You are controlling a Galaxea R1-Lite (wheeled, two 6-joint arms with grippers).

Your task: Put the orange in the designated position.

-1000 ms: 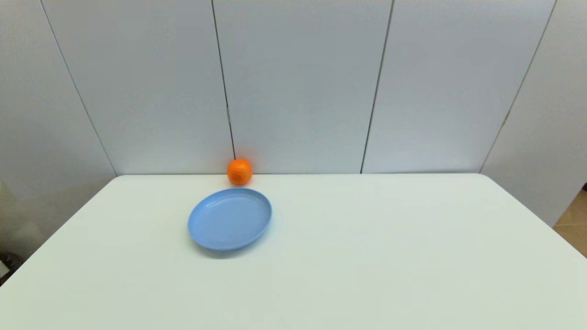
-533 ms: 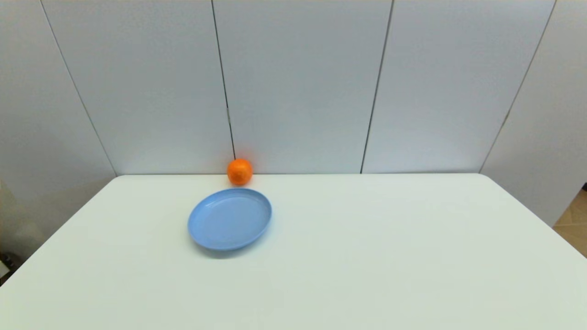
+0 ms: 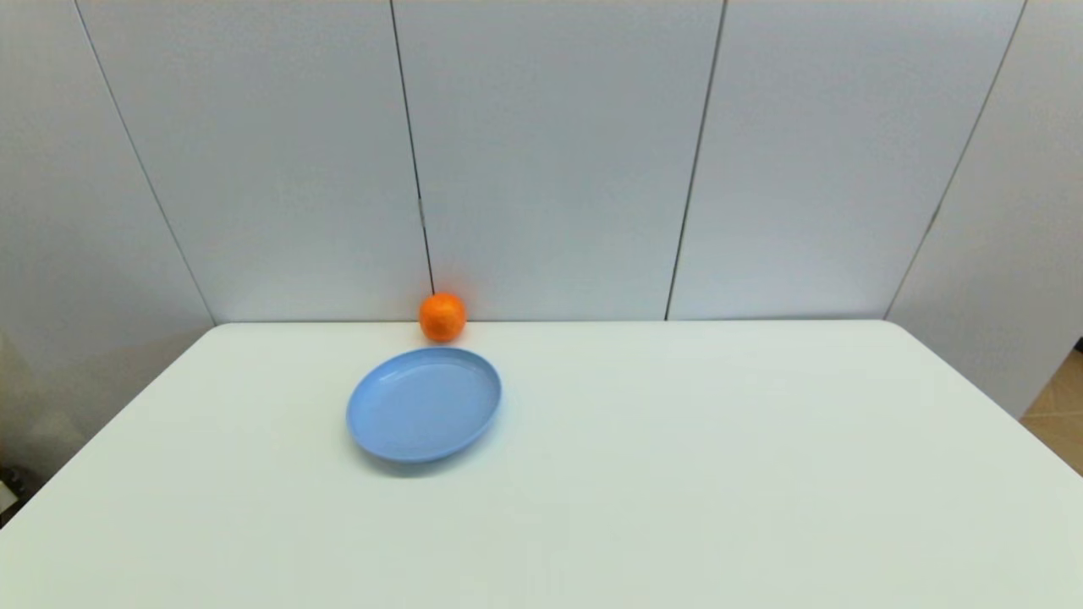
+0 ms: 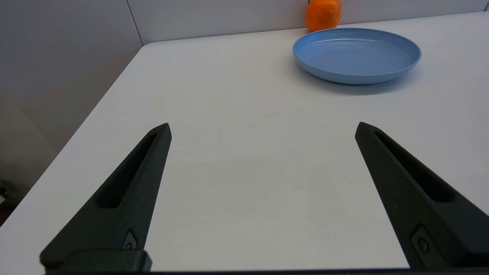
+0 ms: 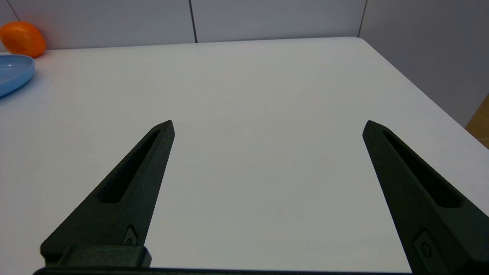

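The orange point(image 3: 442, 316) is a small bright fruit resting on the white table at its far edge, against the wall, just behind a light-blue plate point(image 3: 423, 404). The left wrist view shows the orange point(image 4: 323, 14) beyond the plate point(image 4: 357, 54), far ahead of my left gripper point(image 4: 263, 128), which is open and holds nothing. In the right wrist view, the orange point(image 5: 22, 39) lies far off to the side of my right gripper point(image 5: 268, 126), also open and holding nothing. Neither arm shows in the head view. The designated position bears no mark on the tabletop.
Grey wall panels point(image 3: 541, 161) stand along the table's far edge. The table's rounded corners sit at the back left point(image 3: 222, 328) and back right point(image 3: 884, 325). Floor shows past the right edge point(image 3: 1058, 414).
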